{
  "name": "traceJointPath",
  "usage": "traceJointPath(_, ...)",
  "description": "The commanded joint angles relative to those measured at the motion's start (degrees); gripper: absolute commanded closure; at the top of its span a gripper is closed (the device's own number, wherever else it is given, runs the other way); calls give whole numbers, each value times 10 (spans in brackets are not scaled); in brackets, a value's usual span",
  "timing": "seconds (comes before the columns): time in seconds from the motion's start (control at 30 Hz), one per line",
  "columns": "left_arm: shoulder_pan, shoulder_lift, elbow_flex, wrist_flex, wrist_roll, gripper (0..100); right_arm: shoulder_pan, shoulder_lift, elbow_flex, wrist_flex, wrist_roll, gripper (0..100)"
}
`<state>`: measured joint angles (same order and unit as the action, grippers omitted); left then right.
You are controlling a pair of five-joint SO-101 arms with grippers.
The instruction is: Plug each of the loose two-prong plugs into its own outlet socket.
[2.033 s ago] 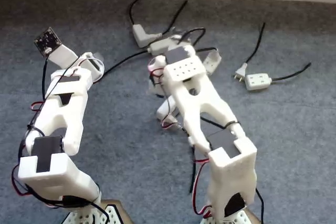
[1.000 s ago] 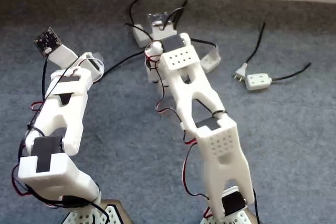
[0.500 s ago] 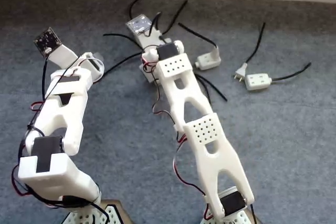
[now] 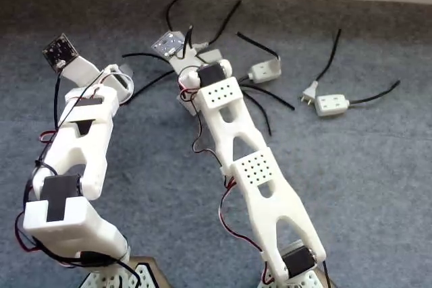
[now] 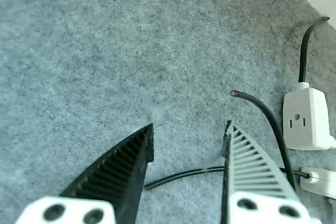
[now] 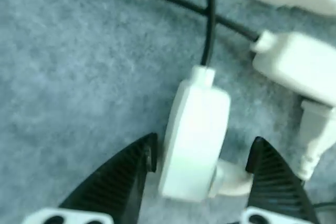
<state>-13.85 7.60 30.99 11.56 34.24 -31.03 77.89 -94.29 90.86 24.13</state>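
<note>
My right gripper (image 6: 202, 145) stands open low over the carpet, one finger on either side of a white plug block (image 6: 195, 129) with a black cord. The block lies close to one finger and a gap shows at the other. Beside it lie a second white block (image 6: 296, 69) and a small white plug (image 6: 315, 129). My left gripper (image 5: 189, 132) is open above bare carpet, with a black cord (image 5: 262, 114) running past its white finger. A white outlet socket (image 5: 307, 116) lies beyond it. In the high view, a white outlet (image 4: 332, 104) and a two-prong plug (image 4: 309, 92) lie at the right.
Another white outlet block (image 4: 264, 71) with loose black cords (image 4: 270, 96) lies behind the right arm (image 4: 233, 133). The left arm (image 4: 81, 139) stands folded at the left. Grey carpet (image 4: 364, 187) covers the table, with free room at the front right.
The right arm has stretched out and swung left toward the back middle, and the cords and white blocks there have shifted. The left arm has not moved.
</note>
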Motion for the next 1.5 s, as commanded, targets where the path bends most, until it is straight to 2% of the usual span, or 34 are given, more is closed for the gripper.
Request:
traceJointPath(0.0,-3,-28,-2,-11,3,776,-5,-116,-71,64,4,728)
traceJointPath(0.1,-3,-28,-2,-11,3,776,-3,-190,-69,104,-1,728)
traceJointPath(0.27,-3,-28,-1,-11,3,776,40,-310,-66,103,-70,728)
traceJointPath(0.6,-3,-28,-1,-11,3,776,136,-570,-66,103,-71,728)
traceJointPath(0.8,-3,-28,-1,-11,3,776,241,-688,-66,102,-72,728)
traceJointPath(0.87,-3,-28,-1,-11,3,776,306,-696,-65,102,-108,728)
traceJointPath(0.97,-2,-28,-1,-11,3,776,429,-672,-38,102,-239,728)
traceJointPath(1.03,-2,-28,-1,-11,3,776,482,-647,27,100,-286,728)
traceJointPath(1.27,-1,-20,5,-13,3,776,495,-563,316,73,-334,728)
traceJointPath(1.47,-1,7,-17,-11,3,776,463,-513,356,22,-378,726)
